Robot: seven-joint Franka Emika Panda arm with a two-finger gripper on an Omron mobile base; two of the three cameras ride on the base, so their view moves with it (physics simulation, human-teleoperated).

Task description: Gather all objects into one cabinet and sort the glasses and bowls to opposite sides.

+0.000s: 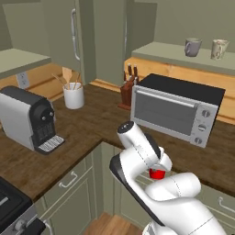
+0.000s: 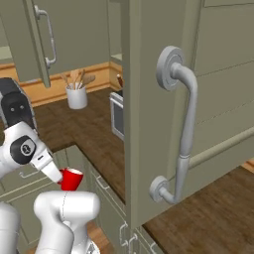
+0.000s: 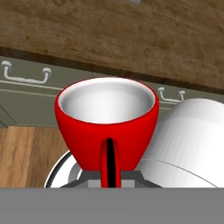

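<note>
Gripper (image 2: 63,179) closed on red cup (image 3: 107,122), cup held low over the arm in front of the counter (image 1: 92,124), grey mug (image 1: 192,47) and cream mug (image 1: 219,48) side by side on cabinet shelf (image 1: 156,50), toaster oven (image 1: 176,108) below them.

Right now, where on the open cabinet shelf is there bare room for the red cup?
The shelf looks bare from its left end up to the grey mug. Its right part is crowded: the cream mug stands beside the grey one. On the counter, bare wood lies between the coffee machine and the toaster oven. The gripper holds the red cup.
</note>
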